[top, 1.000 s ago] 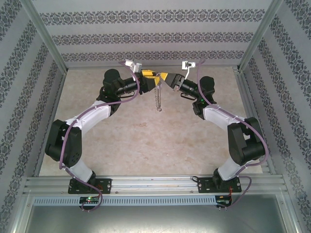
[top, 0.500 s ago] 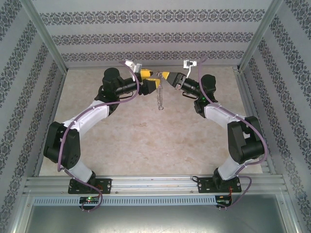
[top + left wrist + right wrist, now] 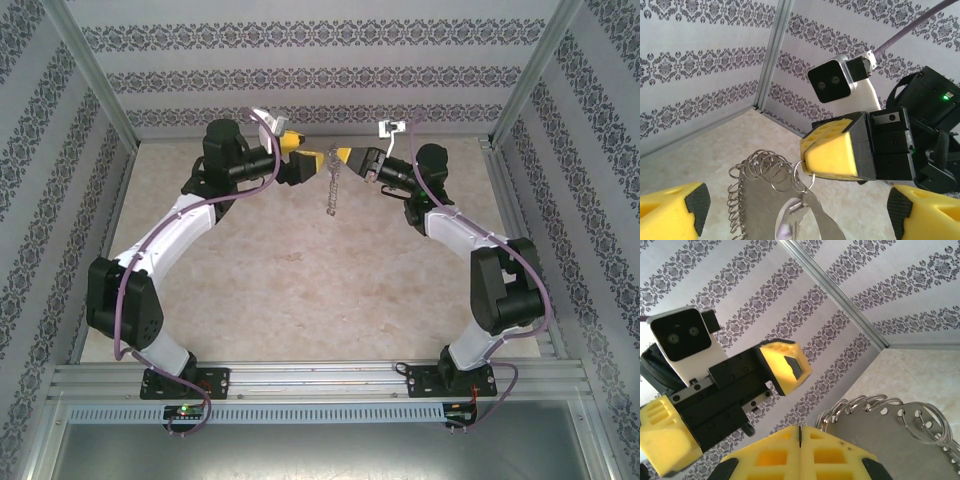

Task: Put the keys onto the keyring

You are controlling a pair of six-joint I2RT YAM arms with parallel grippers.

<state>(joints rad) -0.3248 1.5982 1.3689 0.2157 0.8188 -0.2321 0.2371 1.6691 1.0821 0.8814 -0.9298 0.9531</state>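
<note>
The right pincer [image 3: 807, 161] sits right of centre in the left wrist view, its yellow fingers pressed together and pinching one wire loop at the top of the keyring [image 3: 760, 197]. From that grip the keyring hangs downward toward the bottom edge of the frame, a dark-grey band edged with a run of small silvery coils. Low in the middle of the same frame, against the band, lies the key [image 3: 792, 222], silvery with a faint lilac tint; whether it is threaded on cannot be told.

The left pincer [image 3: 797, 202] stands wide. Its two yellow fingers [image 3: 670, 212] show in the lower left and lower right corners, with the keyring between them and neither pad touching it.

From the top camera the two pincers meet nose to nose in the upper middle, and the keyring dangles below them, above the beige desk [image 3: 300, 290]. Both arms arch inward from their bases at the bottom. Damask-striped walls [image 3: 320, 80] close in the cell.
</note>
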